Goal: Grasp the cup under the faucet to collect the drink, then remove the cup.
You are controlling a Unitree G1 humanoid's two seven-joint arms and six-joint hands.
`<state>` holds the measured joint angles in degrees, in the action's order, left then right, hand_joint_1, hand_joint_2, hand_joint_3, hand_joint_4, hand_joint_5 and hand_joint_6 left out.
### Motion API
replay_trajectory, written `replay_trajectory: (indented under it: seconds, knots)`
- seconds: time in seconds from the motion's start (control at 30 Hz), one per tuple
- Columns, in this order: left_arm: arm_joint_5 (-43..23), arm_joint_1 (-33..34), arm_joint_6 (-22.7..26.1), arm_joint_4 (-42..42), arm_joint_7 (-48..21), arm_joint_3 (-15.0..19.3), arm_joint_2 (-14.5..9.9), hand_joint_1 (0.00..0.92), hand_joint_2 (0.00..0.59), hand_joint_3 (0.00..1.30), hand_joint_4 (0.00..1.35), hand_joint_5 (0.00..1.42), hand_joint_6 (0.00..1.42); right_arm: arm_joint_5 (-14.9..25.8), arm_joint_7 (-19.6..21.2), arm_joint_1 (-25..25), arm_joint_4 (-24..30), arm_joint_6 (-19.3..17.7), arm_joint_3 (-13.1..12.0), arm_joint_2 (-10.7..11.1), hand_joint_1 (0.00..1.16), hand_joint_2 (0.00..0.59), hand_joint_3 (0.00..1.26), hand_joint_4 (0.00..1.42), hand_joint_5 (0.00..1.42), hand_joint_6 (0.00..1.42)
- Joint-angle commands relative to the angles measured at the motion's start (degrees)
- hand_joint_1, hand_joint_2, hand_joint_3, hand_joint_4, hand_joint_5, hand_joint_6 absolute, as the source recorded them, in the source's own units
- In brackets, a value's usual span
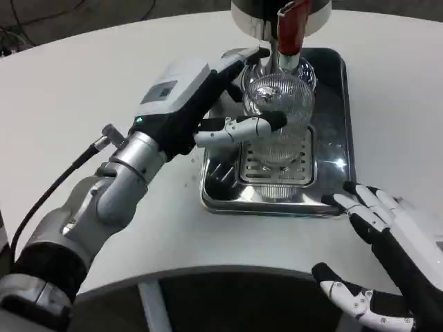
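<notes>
A clear ribbed glass cup (pixel 278 114) stands on the grate of a shiny metal drip tray (pixel 332 200), right below the faucet with its red tap handle (pixel 289 26). My left hand (pixel 208 104) is open around the cup from the left, its thumb reaching across the cup's front. My right hand (pixel 387 242) hovers at the tray's near right corner, fingers spread, holding nothing. Whether any drink is in the cup I cannot tell.
The dispenser's metal body (pixel 257 15) rises at the back of the tray. A black cable (pixel 48 197) trails from my left forearm over the white table (pixel 83 90). The table's front edge curves just below the tray.
</notes>
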<state>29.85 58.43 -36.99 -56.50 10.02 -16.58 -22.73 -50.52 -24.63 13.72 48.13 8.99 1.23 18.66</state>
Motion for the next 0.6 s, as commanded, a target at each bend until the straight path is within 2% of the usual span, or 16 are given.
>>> replay_trajectory:
  seconds: [0.03, 0.3, 0.47, 0.6]
  knots:
    - [-2.2, -4.6, -1.4, 4.1, -1.4, 2.0, -2.6, 0.124, 0.110, 0.19, 0.17, 0.47, 0.72, -0.1, -0.2, 0.2, -0.5, -0.2, 0.6, -0.2, 0.39, 0.399, 0.13, 0.00, 0.00, 0.00]
    - [-8.5, -12.6, -1.8, 15.8, -4.4, 8.0, -5.5, 0.112, 0.106, 0.22, 0.22, 0.48, 0.71, -0.4, 0.0, -0.7, -1.0, 0.0, 1.1, -0.6, 0.39, 0.399, 0.13, 0.00, 0.00, 0.00]
    - [-15.4, -17.9, -1.7, 25.8, -7.4, 13.8, -6.3, 0.105, 0.104, 0.26, 0.29, 0.49, 0.68, -0.6, 0.0, -1.6, -1.0, 0.2, 1.6, -0.8, 0.39, 0.399, 0.13, 0.00, 0.00, 0.00]
    - [-25.4, -19.3, -0.4, 31.7, -13.1, 17.8, -5.8, 0.077, 0.119, 0.34, 0.37, 0.44, 0.36, -0.8, 0.0, -2.2, -1.2, 0.4, 1.9, -0.9, 0.39, 0.399, 0.13, 0.00, 0.00, 0.00]
